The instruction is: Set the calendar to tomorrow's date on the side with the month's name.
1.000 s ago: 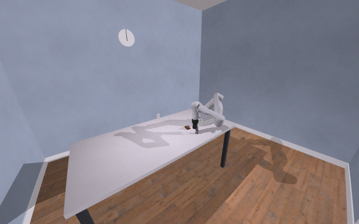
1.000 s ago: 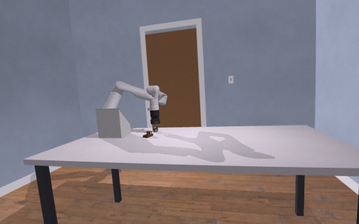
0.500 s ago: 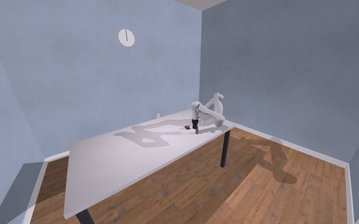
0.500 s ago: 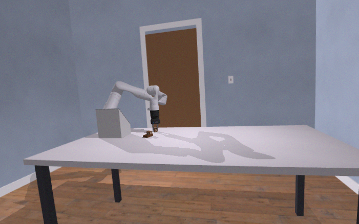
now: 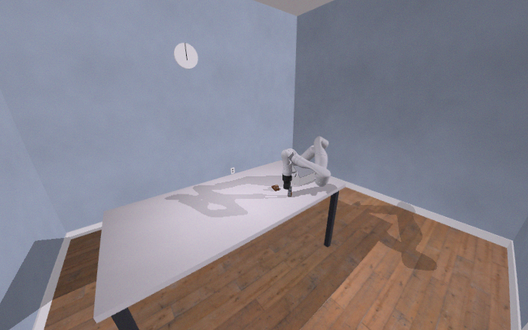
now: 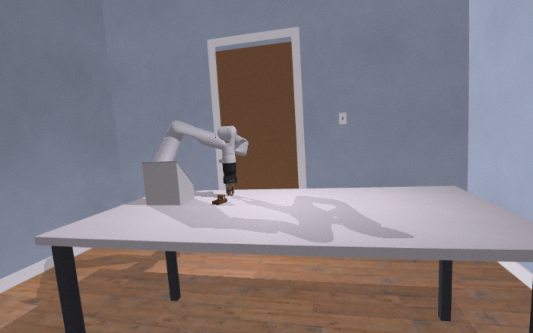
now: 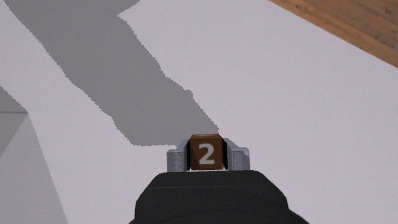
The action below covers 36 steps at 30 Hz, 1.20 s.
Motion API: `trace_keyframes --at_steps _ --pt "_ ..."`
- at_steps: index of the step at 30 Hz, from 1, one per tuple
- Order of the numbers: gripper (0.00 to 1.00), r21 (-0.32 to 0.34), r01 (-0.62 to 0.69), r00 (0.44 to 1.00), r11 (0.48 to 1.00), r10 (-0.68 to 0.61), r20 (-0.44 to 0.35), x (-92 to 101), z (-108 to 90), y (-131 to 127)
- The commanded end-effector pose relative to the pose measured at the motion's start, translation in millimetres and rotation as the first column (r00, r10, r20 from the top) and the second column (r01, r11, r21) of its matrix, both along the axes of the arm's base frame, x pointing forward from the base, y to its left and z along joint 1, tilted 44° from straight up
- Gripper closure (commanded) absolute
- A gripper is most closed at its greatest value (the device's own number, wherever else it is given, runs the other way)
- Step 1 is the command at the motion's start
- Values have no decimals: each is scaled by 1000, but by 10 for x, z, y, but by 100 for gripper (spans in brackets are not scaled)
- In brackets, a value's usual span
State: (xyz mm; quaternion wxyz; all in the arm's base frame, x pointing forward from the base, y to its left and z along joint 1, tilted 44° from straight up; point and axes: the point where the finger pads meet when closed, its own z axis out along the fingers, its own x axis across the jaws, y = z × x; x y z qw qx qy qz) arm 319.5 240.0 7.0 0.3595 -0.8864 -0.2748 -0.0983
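Observation:
My gripper points down beside the calendar and is shut on a brown cube. A pad lies against each side of this cube, and a light "2" on it reads upright in the wrist view. Whether the cube touches the table cannot be told. The brown calendar tray stands on the table a little away from the gripper, with another brown cube on it. The tray is outside the wrist view. Its month name and the digit on that cube are too small to read.
The arm's grey base block stands beyond the calendar, and its edge shows at the left of the wrist view. The table's edge crosses the upper right of the wrist view. The arm's shadow falls across the table.

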Motion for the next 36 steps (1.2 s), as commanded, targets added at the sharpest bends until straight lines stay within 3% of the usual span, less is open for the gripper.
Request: trace_keyframes --at_steps 1,10,19,36 --pt "43 2 8 1000 1000 -8 5 32 70 -65" --pt "43 2 8 1000 1000 -8 5 39 425 -405" --pt "43 2 8 1000 1000 -8 5 43 644 -616" --pt "43 2 8 1000 1000 -8 5 44 684 -654"
